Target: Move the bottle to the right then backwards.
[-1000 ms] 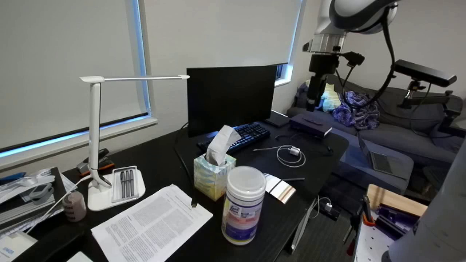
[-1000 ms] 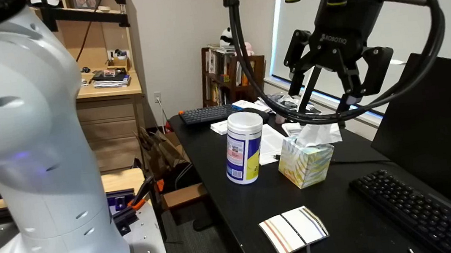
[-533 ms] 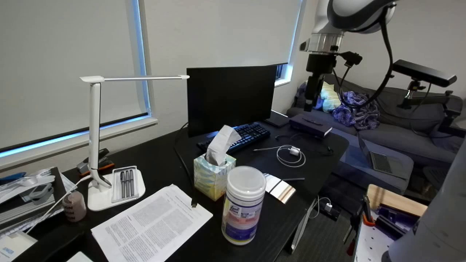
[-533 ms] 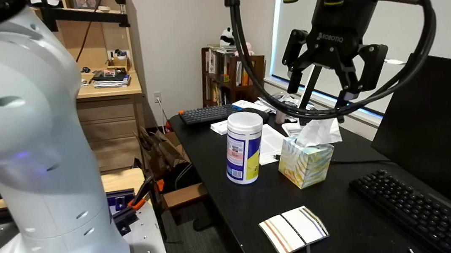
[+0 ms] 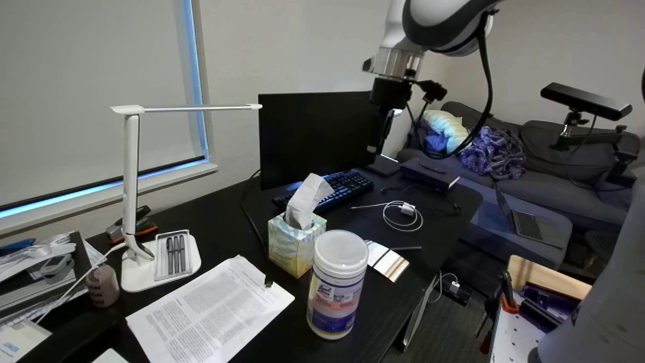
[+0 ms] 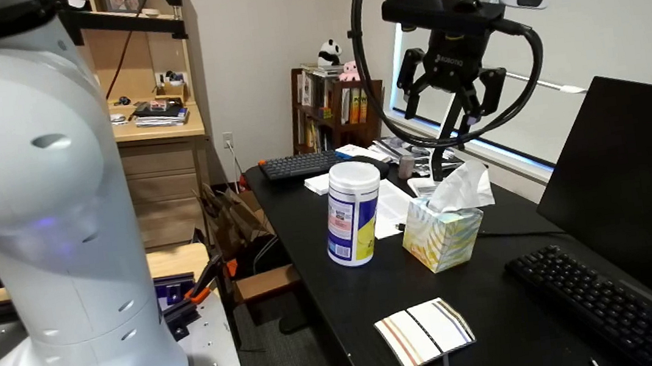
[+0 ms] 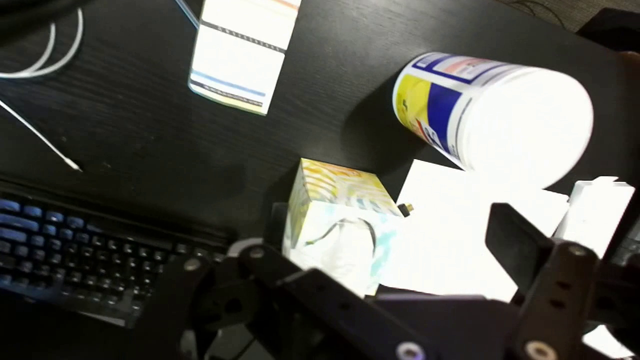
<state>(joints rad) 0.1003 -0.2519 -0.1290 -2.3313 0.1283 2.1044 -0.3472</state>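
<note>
The bottle is a wide white canister with a white cap and a purple-blue and yellow label. It stands upright on the black desk in both exterior views [image 5: 336,295] [image 6: 354,213]. In the wrist view the bottle [image 7: 445,102] lies at the upper right, beyond the fingers. My gripper [image 6: 439,124] is open and empty, high above the desk, apart from the bottle. In an exterior view it is seen edge-on [image 5: 377,141] in front of the monitor. In the wrist view the spread fingers [image 7: 392,220] span the area over the tissue box and paper.
A pale tissue box [image 5: 295,244] with a raised tissue stands close beside the bottle. Printed paper [image 5: 211,312], a lamp [image 5: 132,181], a striped notebook [image 6: 426,331], a keyboard [image 6: 584,295] and a monitor [image 6: 640,190] are on the desk. The desk edge [image 6: 330,324] runs near the bottle.
The arm and gripper have moved left in both exterior views, most of it in the last half second. The gripper stays open. The bottle and tissue box have not moved.
</note>
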